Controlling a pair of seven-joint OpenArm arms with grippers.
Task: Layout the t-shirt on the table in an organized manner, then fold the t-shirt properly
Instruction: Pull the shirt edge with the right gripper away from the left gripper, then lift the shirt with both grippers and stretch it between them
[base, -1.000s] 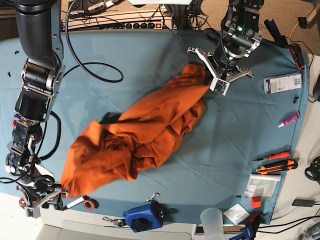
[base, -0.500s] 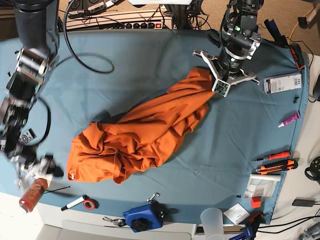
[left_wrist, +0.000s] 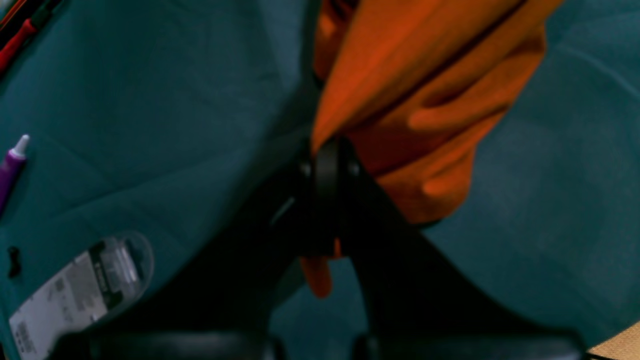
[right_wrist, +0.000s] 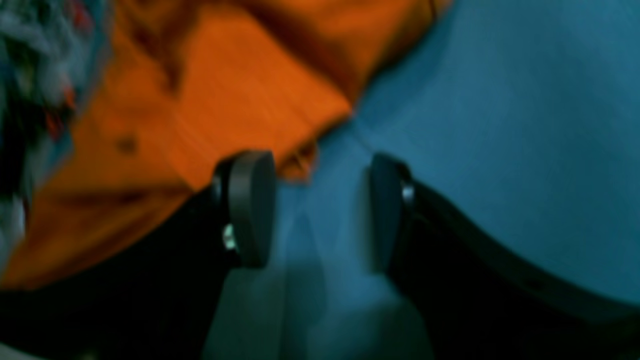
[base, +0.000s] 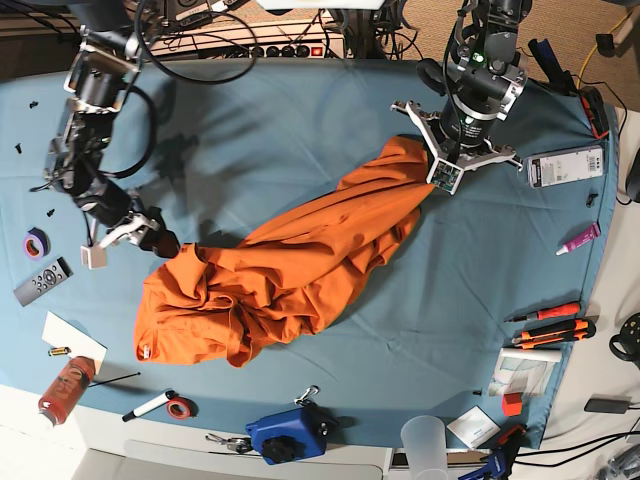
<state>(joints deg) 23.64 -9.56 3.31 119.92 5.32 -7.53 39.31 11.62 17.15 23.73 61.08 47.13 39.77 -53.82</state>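
The orange t-shirt (base: 290, 270) lies crumpled in a long diagonal heap across the teal table (base: 300, 130). Its upper right end is pinched in my left gripper (base: 428, 163), which is shut on the fabric; in the left wrist view the cloth (left_wrist: 425, 100) bunches above the closed jaws (left_wrist: 327, 175). My right gripper (base: 150, 235) hangs open just left of the shirt's lower left end. In the right wrist view its fingers (right_wrist: 250, 205) stand wide apart over bare table, with the shirt's edge (right_wrist: 225, 100) beside the left finger.
Along the table's left edge lie a purple tape roll (base: 36, 242), a remote (base: 42, 281), a card (base: 72, 341) and a red can (base: 62, 389). A blue tool (base: 290, 433) and a marker (base: 150, 405) sit at the front. Screwdrivers (base: 550, 325), a purple tube (base: 580, 238) and a package (base: 565, 165) lie right.
My right arm swung up from the front left corner to beside the shirt's lower left end, having let that end go. The shirt's lower part settled onto the table. My left gripper crept slightly right.
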